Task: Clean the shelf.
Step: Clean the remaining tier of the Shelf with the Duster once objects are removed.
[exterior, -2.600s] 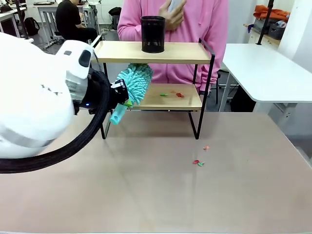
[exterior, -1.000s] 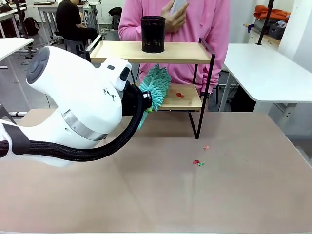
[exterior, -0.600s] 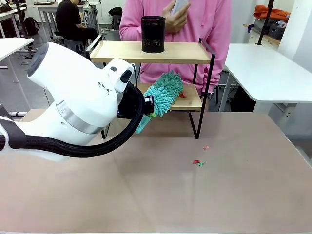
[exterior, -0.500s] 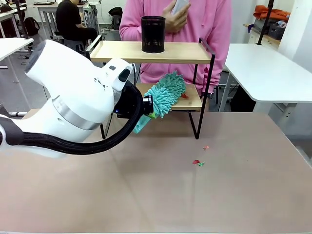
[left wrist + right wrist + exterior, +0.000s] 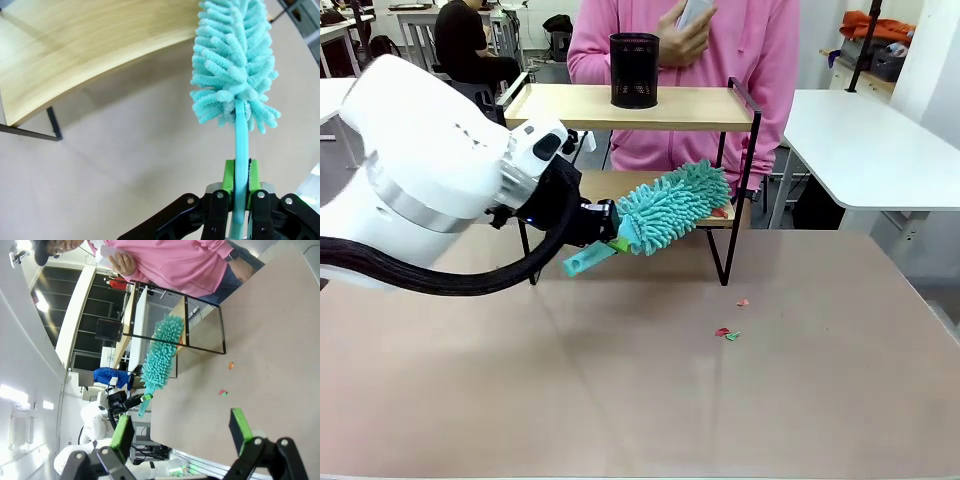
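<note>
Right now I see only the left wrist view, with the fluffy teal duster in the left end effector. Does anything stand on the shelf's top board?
Observer: Yes, a black mesh cup stands on the top board of the small two-tier wooden shelf.
Operator: Are scraps on the table?
Observer: A few small red and green scraps lie on the brown table, in front of the shelf's right legs.
Operator: And the other arm?
Observer: The right end effector is open, holding nothing.
</note>
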`<action>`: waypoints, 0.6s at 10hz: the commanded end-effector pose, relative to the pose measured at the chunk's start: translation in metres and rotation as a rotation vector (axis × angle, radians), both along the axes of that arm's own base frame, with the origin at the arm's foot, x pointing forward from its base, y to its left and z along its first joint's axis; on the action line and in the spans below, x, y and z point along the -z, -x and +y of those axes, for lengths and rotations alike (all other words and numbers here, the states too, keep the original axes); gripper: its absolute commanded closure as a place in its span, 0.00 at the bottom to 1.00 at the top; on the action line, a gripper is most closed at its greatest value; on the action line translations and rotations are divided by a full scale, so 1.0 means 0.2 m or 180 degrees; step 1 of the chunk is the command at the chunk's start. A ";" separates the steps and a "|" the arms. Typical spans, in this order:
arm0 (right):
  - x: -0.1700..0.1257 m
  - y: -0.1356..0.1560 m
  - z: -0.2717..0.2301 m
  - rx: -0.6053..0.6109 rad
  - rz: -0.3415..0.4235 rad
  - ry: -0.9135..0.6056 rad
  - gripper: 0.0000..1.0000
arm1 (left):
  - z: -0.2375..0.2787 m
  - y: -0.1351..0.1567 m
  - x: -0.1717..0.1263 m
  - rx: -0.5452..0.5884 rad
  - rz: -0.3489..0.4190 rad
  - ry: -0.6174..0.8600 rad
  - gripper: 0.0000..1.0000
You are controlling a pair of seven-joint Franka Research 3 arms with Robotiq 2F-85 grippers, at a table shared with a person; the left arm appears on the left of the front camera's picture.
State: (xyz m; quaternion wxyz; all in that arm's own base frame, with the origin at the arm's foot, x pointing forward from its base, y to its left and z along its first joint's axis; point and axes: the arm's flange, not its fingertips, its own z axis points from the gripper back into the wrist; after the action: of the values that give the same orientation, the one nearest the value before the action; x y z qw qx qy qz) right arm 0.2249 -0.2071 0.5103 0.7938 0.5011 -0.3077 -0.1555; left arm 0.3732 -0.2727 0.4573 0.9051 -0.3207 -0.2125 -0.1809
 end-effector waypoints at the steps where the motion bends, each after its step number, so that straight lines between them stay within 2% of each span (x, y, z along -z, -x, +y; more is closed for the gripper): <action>1: 0.00 -0.01 0.00 -0.0021 -0.0110 -0.0009 0.00 | 0.13 0.04 -0.05 0.0405 0.0018 -0.0114 0.88; 4: 0.00 -0.01 0.00 -0.0021 -0.0110 -0.0009 0.00 | 0.34 0.09 -0.12 0.0762 0.0124 -0.0016 0.88; 6: 0.00 -0.01 0.00 -0.0021 -0.0110 -0.0009 0.00 | 0.43 0.13 -0.14 0.0854 0.0153 0.0124 0.88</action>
State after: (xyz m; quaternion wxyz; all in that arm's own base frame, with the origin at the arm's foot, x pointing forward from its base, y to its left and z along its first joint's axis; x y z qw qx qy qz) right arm 0.2248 -0.2071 0.5103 0.7938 0.5011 -0.3076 -0.1555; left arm 0.3543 -0.1975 0.4843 0.8808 -0.3563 -0.1510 -0.2728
